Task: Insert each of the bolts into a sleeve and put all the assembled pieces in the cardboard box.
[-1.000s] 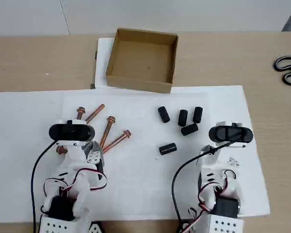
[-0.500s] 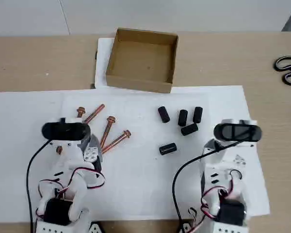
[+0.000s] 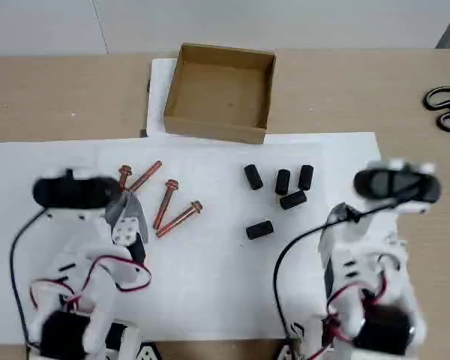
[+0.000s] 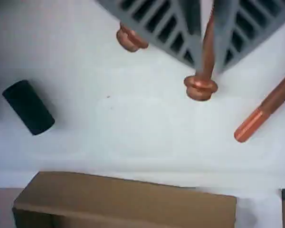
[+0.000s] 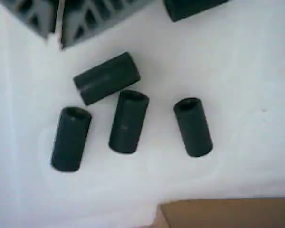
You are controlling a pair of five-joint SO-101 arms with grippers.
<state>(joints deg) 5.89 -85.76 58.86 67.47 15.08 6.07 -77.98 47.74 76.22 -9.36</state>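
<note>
Several copper bolts lie left of centre on the white paper, one of them [image 3: 166, 201] straight ahead of my left gripper [image 3: 127, 211]. In the left wrist view that bolt [image 4: 200, 88] shows through the thin slit of my left gripper [image 4: 207, 69], which hangs above it, shut and holding nothing. Several black sleeves [image 3: 283, 181] lie right of centre, one [image 3: 259, 229] apart from the rest. My right gripper [image 5: 56, 39] is shut and empty, just short of the nearest sleeve [image 5: 107, 78]. The cardboard box [image 3: 221, 127] stands open behind.
Scissors [image 3: 446, 105] lie at the table's far right edge. The white paper [image 3: 217, 285] covers the working area, with bare paper between the two arms. The right arm's camera housing [image 3: 396, 184] sits right of the sleeves.
Both arms have lifted and swung outward: the left arm's head went left, the right arm's went right. The bolts and sleeves have stayed in place.
</note>
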